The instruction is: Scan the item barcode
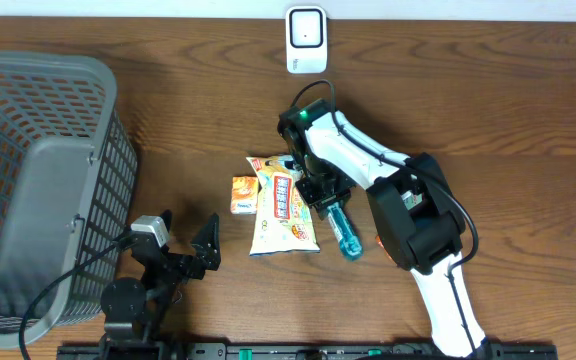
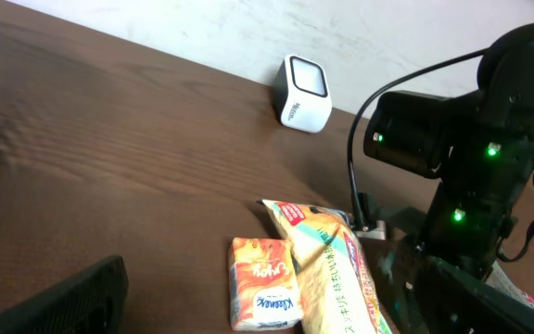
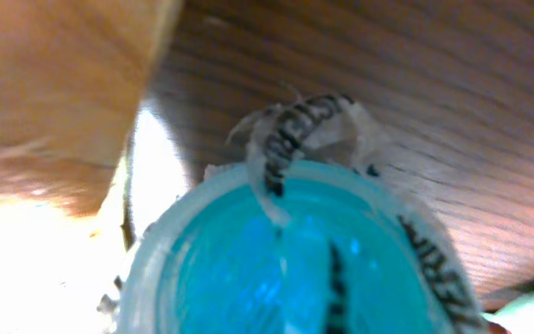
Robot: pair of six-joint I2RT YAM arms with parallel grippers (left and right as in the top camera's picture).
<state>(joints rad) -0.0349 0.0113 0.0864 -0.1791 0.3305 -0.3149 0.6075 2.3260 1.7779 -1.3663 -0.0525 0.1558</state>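
The translucent blue plastic bottle [image 1: 347,235] lies on its side on the brown wooden table [image 1: 508,90], just right of a yellow snack packet [image 1: 283,212] and a small orange tissue pack [image 1: 243,194]. The right end effector [image 1: 320,190] sits over its upper end; whether it pinches the bottle I cannot tell. The left end effector [image 1: 190,250] rests spread, holding nothing. The white barcode scanner [image 1: 306,40] stands well apart, so by my judgement lifting and scanning are not yet done

Bare wood between the grey basket [image 1: 108,120] and the orange box [image 1: 242,195], open for a pass. Crowded at centre: orange box touching the snack packet [image 1: 280,225], blue bottle [image 1: 348,238] just beside it, right arm [image 1: 353,150] reaching over both. Open strip between that cluster and the scanner [image 1: 306,40].
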